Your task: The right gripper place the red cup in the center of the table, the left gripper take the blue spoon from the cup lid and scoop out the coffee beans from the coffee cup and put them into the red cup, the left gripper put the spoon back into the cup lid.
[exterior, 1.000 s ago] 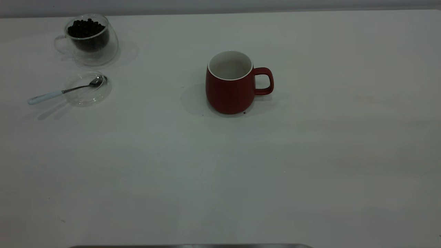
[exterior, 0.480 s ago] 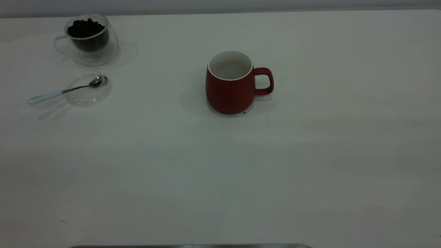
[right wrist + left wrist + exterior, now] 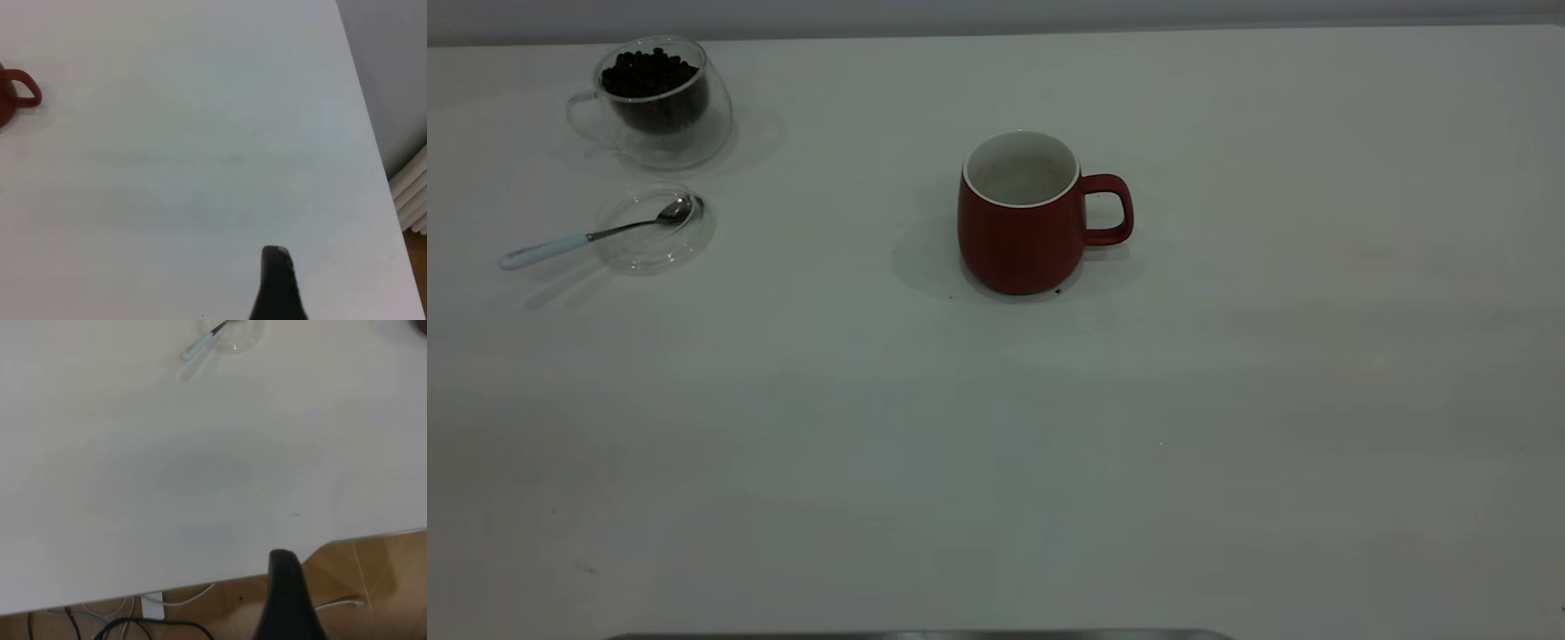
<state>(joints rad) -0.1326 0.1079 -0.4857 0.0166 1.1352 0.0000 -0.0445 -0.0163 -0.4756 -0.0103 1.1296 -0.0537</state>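
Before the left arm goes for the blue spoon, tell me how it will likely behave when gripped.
The blue spoon looks stiff and light. Its bowl rests in the cup lid while the handle sticks out over the rim toward the table, so pressing on the handle may tip it or slide the lid. The smooth, slim handle could slip.

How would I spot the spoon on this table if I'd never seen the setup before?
Start at the far left corner of the white table, where a clear glass coffee cup holds dark coffee beans. Just in front of it lies a flat clear cup lid. The blue spoon rests its metal bowl in that lid, its pale handle sticking out leftward, the only slender thing there.
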